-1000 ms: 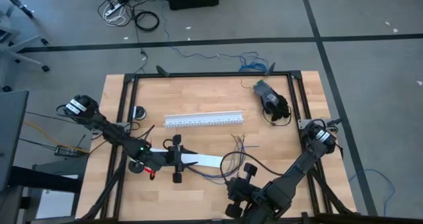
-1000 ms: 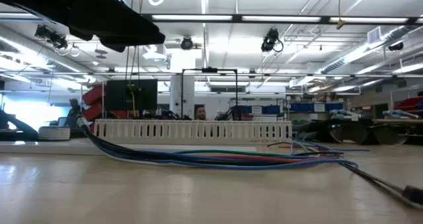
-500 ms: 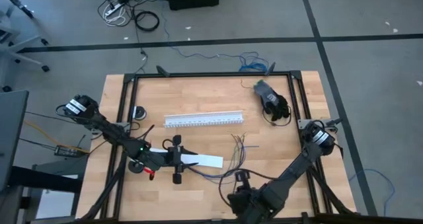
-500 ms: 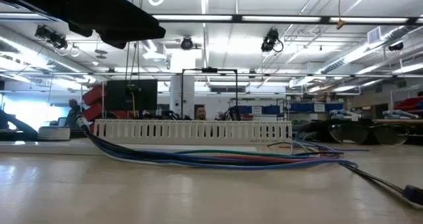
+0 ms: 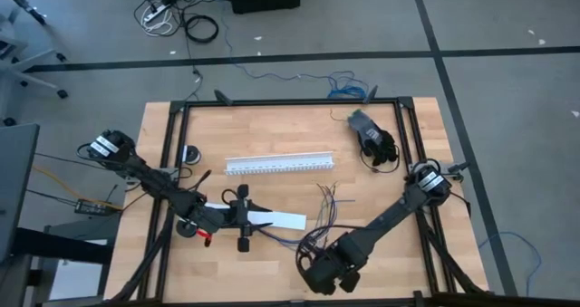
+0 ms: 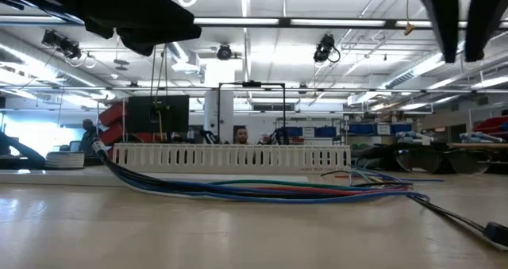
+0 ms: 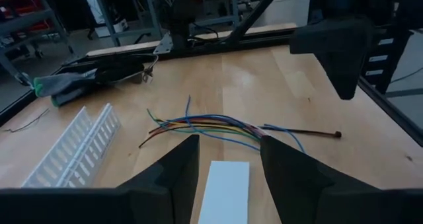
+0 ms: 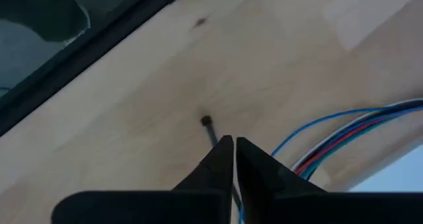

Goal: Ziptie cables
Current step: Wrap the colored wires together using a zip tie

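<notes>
**Inspector A:** State of the right gripper (image 8: 234, 139)?

**Inspector B:** It hangs above the table (image 5: 272, 135), tips pointing down. Its fingers are all but together, with only a sliver between the tips. Nothing is seen clamped.

**A:** And the ziptie (image 7: 301, 131)?

**B:** It lies flat on the table. In the right wrist view its head sits just ahead of the right gripper's tips, and the strip runs back under them. Whether the tips touch it, I cannot tell.

**A:** The cables (image 7: 205, 126)?

**B:** They are loose on the table, just beyond the left gripper's fingertips, with the free ends fanned out away from that gripper. The bunch also passes close beside the right gripper. The ziptie lies just past the bunch, on the side nearer the right gripper. Neither gripper holds the cables.

**A:** The left gripper (image 5: 254, 218)?

**B:** It is well above the table with its fingers apart. A white card (image 7: 228, 184) lies on the table well below them and reaches forward past the tips. The fingers do not press on it.

**A:** Anything else noted?

**B:** A white channel (image 7: 73, 154) lies ahead of the left gripper and off to one side, well apart from the cables and untouched.
</notes>
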